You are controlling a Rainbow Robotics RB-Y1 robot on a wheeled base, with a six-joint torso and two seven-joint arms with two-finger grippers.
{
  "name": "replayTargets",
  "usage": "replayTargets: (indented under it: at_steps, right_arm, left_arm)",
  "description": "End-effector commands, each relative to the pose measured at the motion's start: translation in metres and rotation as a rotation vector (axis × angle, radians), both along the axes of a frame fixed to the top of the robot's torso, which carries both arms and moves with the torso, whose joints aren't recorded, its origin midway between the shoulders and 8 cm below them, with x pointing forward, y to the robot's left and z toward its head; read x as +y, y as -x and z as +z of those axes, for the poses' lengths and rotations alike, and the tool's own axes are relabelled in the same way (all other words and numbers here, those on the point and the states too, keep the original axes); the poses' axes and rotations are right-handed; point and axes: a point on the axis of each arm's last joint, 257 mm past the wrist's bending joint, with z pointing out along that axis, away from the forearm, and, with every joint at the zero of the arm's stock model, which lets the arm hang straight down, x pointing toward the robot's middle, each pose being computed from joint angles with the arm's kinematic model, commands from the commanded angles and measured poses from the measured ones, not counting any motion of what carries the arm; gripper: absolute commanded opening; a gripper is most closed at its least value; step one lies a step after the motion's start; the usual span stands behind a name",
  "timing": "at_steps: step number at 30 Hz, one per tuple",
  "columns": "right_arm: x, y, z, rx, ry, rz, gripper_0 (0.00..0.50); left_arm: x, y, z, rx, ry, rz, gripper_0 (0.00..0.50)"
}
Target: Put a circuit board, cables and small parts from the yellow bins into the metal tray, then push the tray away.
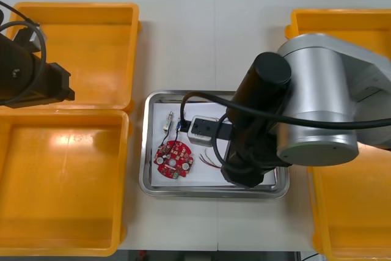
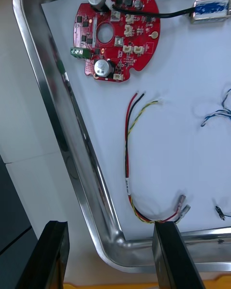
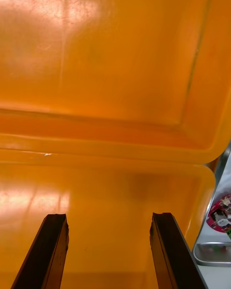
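Observation:
The metal tray [image 1: 148, 151], white inside, lies between the yellow bins. In it are a round red circuit board [image 1: 174, 160] [image 2: 117, 29], a black cable [image 2: 163, 13], a red and yellow cable [image 2: 129, 173], a blue and white cable [image 2: 219, 113] and small metal parts [image 2: 211, 9]. My right arm [image 1: 263, 126] reaches over the tray's right half. Its gripper [image 2: 109, 257] is open and holds nothing, and a corner of the tray's rim [image 2: 103, 221] lies between the fingers [image 2: 171, 255]. My left gripper [image 3: 108, 255] hangs open over the left bins [image 3: 115, 77].
Two bare yellow bins [image 1: 61, 187] fill the table's left side, and my left arm [image 1: 30, 77] sits above where they meet. More yellow bins [image 1: 354, 224] stand right of the tray. A strip of table [image 1: 183, 47] runs beyond the tray.

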Motion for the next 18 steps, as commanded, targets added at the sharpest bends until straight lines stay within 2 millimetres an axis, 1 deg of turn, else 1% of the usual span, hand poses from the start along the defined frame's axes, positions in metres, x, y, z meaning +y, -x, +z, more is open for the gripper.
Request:
replayTargets:
  at_steps: [1, 5, 8, 11, 15, 18]
  right_arm:
    - [0.019, 0.004, -0.016, -0.022, 0.036, 0.125, 0.500]
    - [0.032, 0.007, -0.034, -0.054, 0.026, 0.177, 0.500]
    - [0.043, 0.009, -0.042, -0.083, 0.020, 0.213, 0.500]
    - [0.047, 0.012, -0.049, -0.090, 0.027, 0.231, 0.500]
    - [0.050, 0.015, -0.053, -0.087, 0.032, 0.244, 0.500]
    - [0.056, 0.024, -0.059, -0.071, 0.033, 0.265, 0.500]
  left_arm:
    - [0.034, 0.014, 0.014, -0.028, -0.072, -0.043, 0.500]
    - [0.052, 0.021, 0.012, -0.023, -0.098, -0.052, 0.500]
    - [0.062, 0.027, 0.010, -0.022, -0.109, -0.061, 0.500]
    - [0.071, 0.032, 0.007, -0.019, -0.123, -0.071, 0.500]
    - [0.076, 0.037, 0.004, -0.014, -0.133, -0.078, 0.500]
    - [0.077, 0.039, 0.004, -0.016, -0.138, -0.084, 0.500]
